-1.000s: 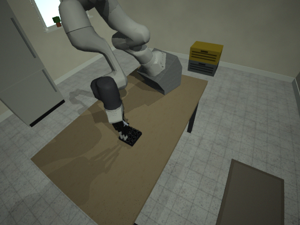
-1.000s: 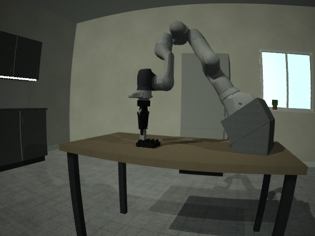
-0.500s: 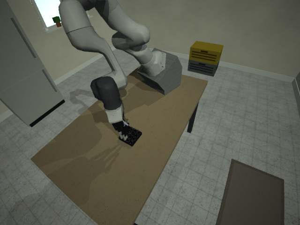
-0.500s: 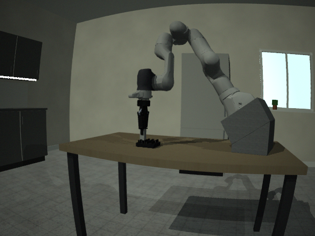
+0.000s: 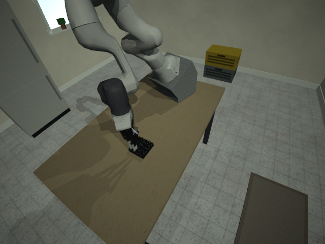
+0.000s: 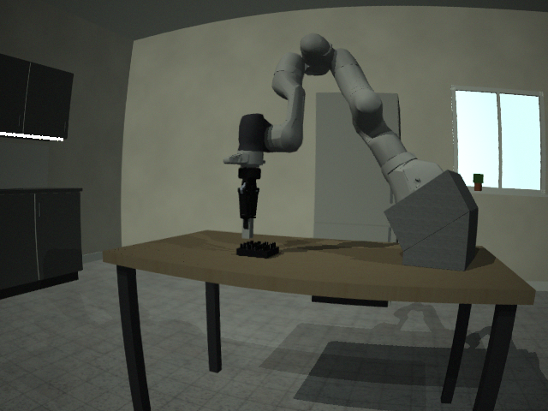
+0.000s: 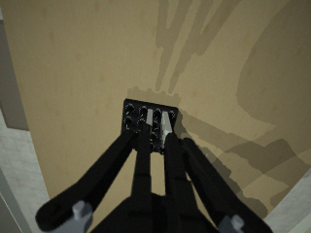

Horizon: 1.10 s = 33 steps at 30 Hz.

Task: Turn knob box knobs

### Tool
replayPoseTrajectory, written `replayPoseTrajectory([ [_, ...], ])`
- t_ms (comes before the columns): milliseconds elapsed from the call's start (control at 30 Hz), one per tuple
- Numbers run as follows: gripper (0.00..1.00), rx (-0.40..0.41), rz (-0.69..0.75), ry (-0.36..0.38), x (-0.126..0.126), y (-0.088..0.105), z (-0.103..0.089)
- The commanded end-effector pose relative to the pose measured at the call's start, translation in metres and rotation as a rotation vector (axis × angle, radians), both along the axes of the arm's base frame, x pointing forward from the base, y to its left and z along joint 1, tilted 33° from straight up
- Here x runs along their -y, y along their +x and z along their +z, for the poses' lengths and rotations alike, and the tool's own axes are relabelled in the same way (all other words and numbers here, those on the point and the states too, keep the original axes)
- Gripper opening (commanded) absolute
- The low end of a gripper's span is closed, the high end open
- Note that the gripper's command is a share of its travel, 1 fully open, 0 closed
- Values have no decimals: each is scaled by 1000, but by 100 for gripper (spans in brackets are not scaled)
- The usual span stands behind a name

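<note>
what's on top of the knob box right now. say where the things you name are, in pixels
Rows of small black knobs stand on the knob box [image 5: 143, 156] [image 6: 258, 253] [image 7: 124, 127]. In the wrist view, the gripper [image 5: 133, 147] [image 6: 247, 237] [image 7: 156, 116] hides some.

Claw now a bit higher vs. 0.5 s ago, tips above knob box.
</note>
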<state>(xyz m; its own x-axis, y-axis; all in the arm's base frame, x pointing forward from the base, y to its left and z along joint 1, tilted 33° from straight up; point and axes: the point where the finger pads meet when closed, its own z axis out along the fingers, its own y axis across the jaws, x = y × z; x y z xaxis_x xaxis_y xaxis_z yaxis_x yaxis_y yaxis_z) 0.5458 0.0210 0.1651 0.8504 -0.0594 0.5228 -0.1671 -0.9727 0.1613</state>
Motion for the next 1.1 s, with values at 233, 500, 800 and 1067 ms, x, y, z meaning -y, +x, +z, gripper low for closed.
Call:
replayPoseTrajectory([
  [233, 12, -15, 18, -14, -3, -10, 13],
  [500, 12, -15, 18, -14, -3, -10, 13],
  [800, 12, -50, 150, -93, -6, -17, 22],
  [1067, 12, -74, 238, -143, -7, -21, 28],
])
